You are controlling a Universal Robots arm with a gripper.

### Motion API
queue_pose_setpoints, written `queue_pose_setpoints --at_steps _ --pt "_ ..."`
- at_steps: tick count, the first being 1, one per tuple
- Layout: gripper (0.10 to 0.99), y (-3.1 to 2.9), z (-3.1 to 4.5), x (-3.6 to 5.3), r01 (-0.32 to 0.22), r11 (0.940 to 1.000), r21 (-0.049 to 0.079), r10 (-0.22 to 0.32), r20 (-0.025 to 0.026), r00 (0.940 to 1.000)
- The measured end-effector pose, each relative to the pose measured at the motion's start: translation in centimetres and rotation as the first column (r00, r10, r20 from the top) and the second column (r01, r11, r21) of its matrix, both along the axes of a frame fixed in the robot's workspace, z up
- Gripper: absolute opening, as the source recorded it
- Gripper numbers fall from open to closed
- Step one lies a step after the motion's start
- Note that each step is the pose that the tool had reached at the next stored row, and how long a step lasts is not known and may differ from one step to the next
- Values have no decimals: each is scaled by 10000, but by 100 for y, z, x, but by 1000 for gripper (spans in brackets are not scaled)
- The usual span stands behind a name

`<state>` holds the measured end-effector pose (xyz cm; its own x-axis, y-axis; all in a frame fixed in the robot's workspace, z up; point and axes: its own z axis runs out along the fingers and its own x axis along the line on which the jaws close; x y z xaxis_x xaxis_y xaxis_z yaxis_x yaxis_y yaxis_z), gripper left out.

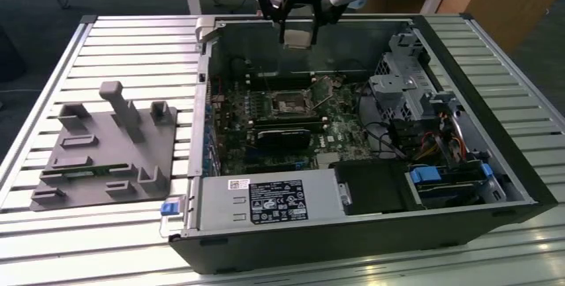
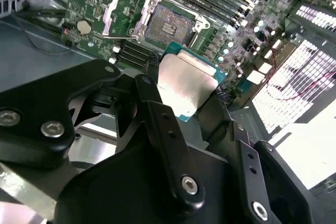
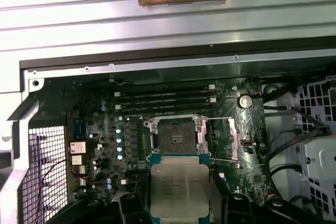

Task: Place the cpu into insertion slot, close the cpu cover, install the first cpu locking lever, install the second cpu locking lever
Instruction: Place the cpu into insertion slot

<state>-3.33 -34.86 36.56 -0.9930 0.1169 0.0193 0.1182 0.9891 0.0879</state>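
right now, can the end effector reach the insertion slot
Probably yes: the end effector holds the cpu above the open case, the insertion slot lies bare, its cpu cover swung aside, and nothing seems to stand between.

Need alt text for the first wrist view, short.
The gripper holds the cpu, its silver-grey metal top facing the camera, above the motherboard inside an open computer case. Past the chip, the insertion slot sits empty, with the cpu cover swung open beside it.
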Motion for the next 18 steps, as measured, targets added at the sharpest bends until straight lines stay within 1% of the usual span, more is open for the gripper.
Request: queue_pose_setpoints --at_steps 3,7,13,18 --pt "541 0 -4 0 450 9990 -5 -450 0 9990" --pt "541 0 -6 0 963 9953 -12 -963 2 9953" --pt "541 0 -8 0 1452 9894 -18 -1452 2 9894" --pt "541 1 -9 -1 1834 9830 -28 -1834 4 9830"
